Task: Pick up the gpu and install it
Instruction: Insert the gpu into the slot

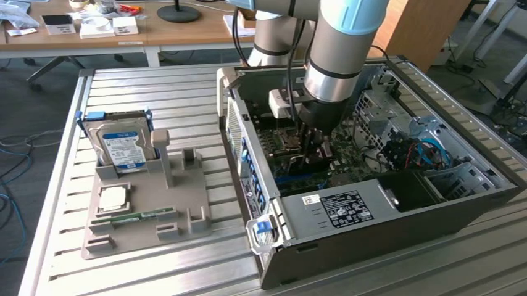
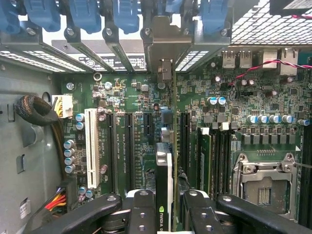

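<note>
**GPU carried into the case, seating not yet confirmed**

The pick-up was done: the gripper [image 2: 165, 214] was pinching the gpu [image 2: 165, 180] edge-on between its two black fingers [image 2: 141, 214], the card's thin green board and cooler running straight away from the wrist camera toward the rear wall of the computer case [image 1: 371, 246]. Its silver end bracket [image 2: 165, 44] stood against the row of rear slot openings, just beside the blue slot latches [image 2: 83, 14].

In the exterior view the arm [image 1: 346, 43] reached down into the open case, which lay on its side on the slatted metal table [image 1: 148, 86], near the table's far edge. The gripper [image 1: 315, 145] was low over the motherboard [image 2: 273, 97], in the middle of the case.

The card looked lined up over a long expansion slot a few slots away from the white slot [image 2: 91, 146], but whether its edge connector had gone fully home could not be told. As a judgement, the installation was in its last stretch: the card was placed, the grip not yet released.

On the table's near left part, the grey holder tray [image 1: 140, 209] kept the hard drive [image 1: 122, 148] and a memory stick [image 1: 136, 217].
</note>
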### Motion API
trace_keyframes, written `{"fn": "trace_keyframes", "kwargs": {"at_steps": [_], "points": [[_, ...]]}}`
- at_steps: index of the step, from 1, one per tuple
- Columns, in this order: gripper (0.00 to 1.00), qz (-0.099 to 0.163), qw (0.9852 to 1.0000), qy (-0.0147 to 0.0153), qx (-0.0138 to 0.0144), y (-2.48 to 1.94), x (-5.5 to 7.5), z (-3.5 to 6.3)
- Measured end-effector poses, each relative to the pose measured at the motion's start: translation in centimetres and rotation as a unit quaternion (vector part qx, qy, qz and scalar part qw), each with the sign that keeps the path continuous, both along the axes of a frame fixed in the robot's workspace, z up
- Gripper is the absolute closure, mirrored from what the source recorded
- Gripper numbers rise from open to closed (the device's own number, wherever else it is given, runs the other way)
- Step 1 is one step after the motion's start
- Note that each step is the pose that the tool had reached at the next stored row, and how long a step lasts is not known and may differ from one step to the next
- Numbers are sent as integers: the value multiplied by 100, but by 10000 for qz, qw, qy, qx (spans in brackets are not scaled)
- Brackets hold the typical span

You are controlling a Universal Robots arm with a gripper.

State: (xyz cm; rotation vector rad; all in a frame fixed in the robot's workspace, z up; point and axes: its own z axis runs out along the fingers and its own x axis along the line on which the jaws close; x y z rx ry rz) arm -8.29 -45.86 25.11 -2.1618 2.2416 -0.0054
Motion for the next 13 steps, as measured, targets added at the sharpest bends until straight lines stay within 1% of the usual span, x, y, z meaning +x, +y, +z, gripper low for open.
{"fn": "trace_keyframes", "kwargs": {"at_steps": [5, 9, 13], "points": [[73, 2, 10000, -1, 1, 1, -10, -13], [73, 1, 10000, 2, -5, 0, -11, -29], [73, 1, 10000, 1, 0, 1, -11, -33]]}}
